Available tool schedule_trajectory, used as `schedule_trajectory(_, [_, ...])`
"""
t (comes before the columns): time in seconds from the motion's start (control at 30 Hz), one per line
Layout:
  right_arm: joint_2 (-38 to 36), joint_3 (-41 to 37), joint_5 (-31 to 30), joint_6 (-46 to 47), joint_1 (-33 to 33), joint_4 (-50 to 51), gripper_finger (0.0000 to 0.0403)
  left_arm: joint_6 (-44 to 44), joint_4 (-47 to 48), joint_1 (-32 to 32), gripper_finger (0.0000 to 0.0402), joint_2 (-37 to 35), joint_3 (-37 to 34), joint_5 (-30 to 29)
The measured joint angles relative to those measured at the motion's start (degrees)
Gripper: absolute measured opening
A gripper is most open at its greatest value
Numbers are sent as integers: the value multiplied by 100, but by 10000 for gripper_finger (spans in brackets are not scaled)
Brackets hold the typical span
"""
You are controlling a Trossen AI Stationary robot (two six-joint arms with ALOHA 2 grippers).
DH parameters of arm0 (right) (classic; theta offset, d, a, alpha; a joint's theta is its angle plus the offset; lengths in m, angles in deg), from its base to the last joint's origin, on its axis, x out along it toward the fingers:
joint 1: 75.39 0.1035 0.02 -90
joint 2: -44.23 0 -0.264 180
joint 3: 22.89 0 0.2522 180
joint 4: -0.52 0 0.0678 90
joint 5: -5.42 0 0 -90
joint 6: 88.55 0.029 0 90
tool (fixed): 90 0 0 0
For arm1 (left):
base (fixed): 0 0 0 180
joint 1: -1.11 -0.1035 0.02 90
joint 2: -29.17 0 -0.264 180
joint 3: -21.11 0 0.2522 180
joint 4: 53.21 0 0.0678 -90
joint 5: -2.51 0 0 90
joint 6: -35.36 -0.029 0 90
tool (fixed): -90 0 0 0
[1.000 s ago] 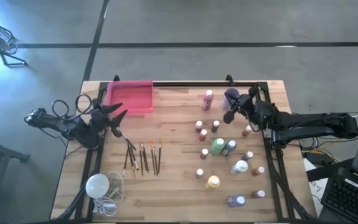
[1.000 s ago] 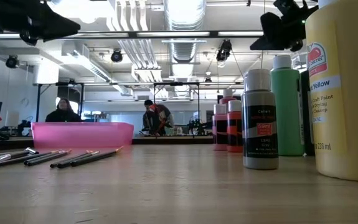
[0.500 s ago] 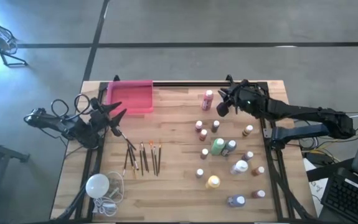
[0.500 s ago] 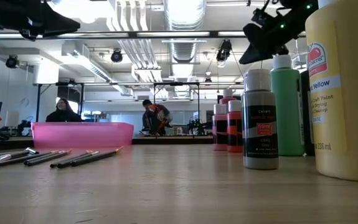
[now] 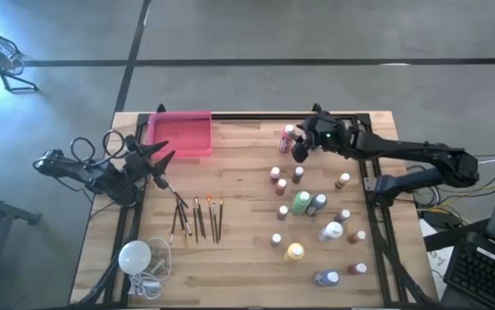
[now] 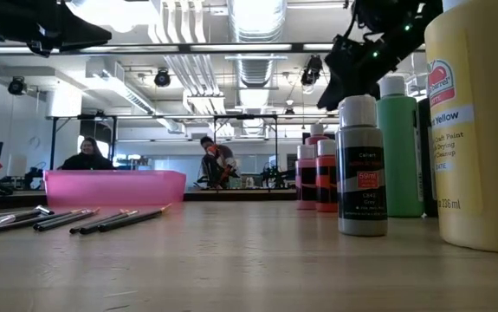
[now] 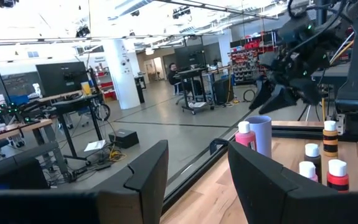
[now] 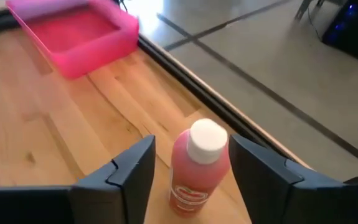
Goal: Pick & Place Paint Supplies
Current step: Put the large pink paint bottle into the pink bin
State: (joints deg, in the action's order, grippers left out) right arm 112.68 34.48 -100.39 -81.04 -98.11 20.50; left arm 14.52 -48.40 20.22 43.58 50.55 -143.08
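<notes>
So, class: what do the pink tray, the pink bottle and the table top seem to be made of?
Pink tray: probably plastic, smooth and slightly translucent, with moulded rounded walls.
Pink bottle: likely plastic, glossy, with a matte white cap.
Table top: wood, shown by the joined planks and visible grain, with a light satin finish.

Two dark, near-black arms built of slim jointed segments are seen. Loops of black cable are carried along the left arm [image 5: 83, 168] near its rear joints. The left gripper [image 7: 194, 177] is made of two flat, matte black fingers with angular, bevelled edges. The right gripper [image 8: 191, 171] is formed of the same dark, faceted fingers; small green lights are shown on its wrist.
</notes>
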Motion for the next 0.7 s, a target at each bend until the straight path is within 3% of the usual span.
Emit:
schedule_trajectory(0.23, [423, -1, -11, -147, -65, -511, 217, 2, 0, 0, 174, 0, -2, 0])
schedule_trajectory(0.7, [416, -134, 79, 89, -184, -527, 207, 2, 0, 0, 174, 0, -4, 0])
